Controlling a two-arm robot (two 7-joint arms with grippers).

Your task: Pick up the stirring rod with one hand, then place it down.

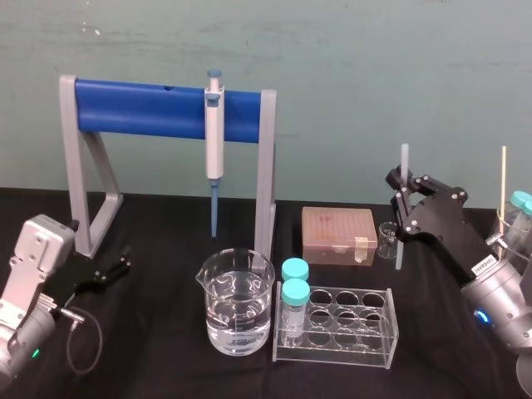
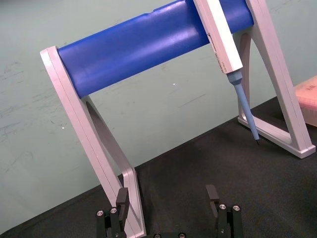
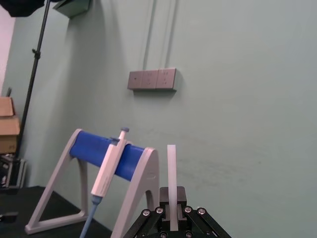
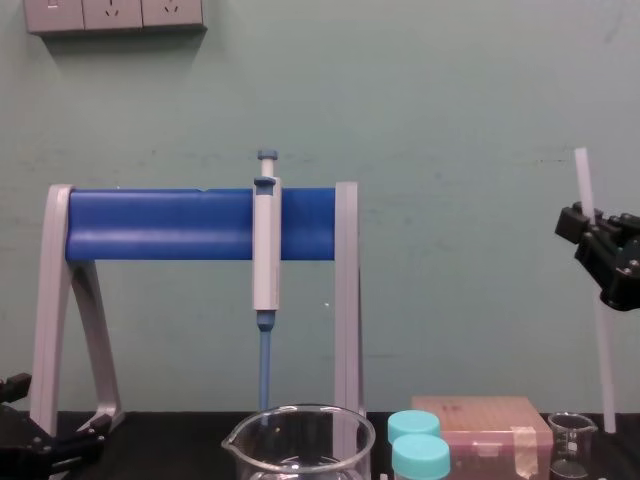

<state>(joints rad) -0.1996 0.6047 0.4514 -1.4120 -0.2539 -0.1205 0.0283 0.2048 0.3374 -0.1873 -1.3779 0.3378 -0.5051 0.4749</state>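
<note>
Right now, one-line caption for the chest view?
Right gripper holds the stirring rod near-upright beside the small beaker; pipette hangs on the blue stand.

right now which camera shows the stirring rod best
The chest view: the stirring rod stands nearly full length, side-on, pinched by the right gripper. The head view foreshortens it beside the small beaker; the right wrist view catches its top end above the gripper. The left gripper rests open, far left.

Thin translucent-white stirring rod [image 1: 405,160], near upright, black right hand [image 1: 403,191] clamped around its upper part, lower end near the table [image 1: 449,332]
</note>
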